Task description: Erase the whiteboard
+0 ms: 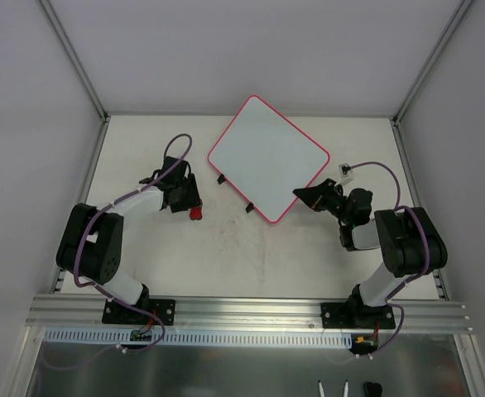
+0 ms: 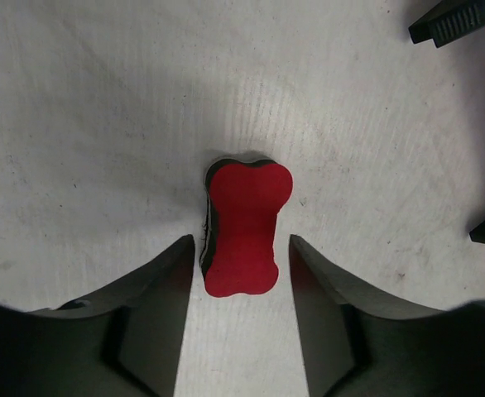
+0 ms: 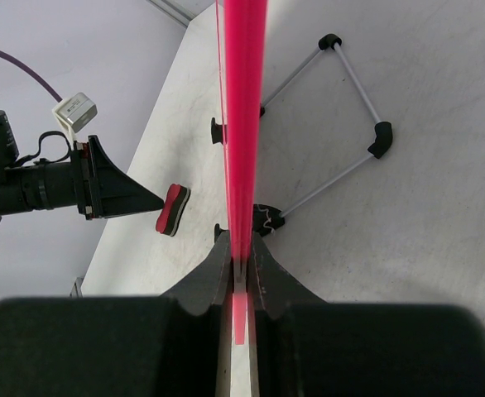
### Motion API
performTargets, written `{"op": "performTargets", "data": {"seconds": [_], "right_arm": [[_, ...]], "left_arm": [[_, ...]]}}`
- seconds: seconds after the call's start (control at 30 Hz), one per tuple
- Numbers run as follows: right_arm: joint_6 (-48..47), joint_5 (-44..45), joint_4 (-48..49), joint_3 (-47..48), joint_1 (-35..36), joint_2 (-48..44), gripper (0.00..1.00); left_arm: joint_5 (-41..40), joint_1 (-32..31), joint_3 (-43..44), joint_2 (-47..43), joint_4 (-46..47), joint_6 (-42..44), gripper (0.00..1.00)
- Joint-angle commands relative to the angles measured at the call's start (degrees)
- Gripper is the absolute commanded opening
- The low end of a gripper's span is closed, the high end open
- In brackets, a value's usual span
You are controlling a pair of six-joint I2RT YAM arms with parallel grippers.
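Note:
The whiteboard (image 1: 267,157), white with a red-pink rim, stands at the back middle of the table, and no marks show on its face. My right gripper (image 1: 304,195) is shut on its right lower rim. In the right wrist view the rim (image 3: 244,124) runs edge-on up from my shut right gripper (image 3: 241,248). The red eraser (image 1: 196,213) lies on the table left of the board. My left gripper (image 2: 242,244) is open, its fingers on either side of the near end of the eraser (image 2: 244,227) without touching it.
Two black clips (image 1: 222,178) sit on the board's lower left edge. A wire stand (image 3: 350,99) shows behind the board. White walls and metal posts (image 1: 73,54) enclose the table. An aluminium rail (image 1: 242,310) runs along the near edge.

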Motion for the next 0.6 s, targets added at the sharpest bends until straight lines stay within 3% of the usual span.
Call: {"op": "performTargets", "data": {"seconds": [0.0,0.07,0.37,0.57], "right_arm": [[-1.49,-2.13,8.29,1.48,0.67,-1.07,0.00],[-1.41,-2.13,8.29,1.48,0.67,-1.16,0.01],[-1.58,-2.57,8.38,1.66,0.67,-1.16,0.04],[-2.11,-2.84,8.47,1.39,0.67,-1.60,0.11]], "left_arm": [[-1.07,0.22,1.62,-0.35,-2.73,0.10,0.53],[-1.24,0.05,1.18,-0.78,-2.73,0.10,0.65],[-5.36,-0.48,-0.49,-5.18,-2.64,1.32,0.88],[-7.31,-1.18,-1.02,-6.32,-2.55,0.98,0.93]]}}
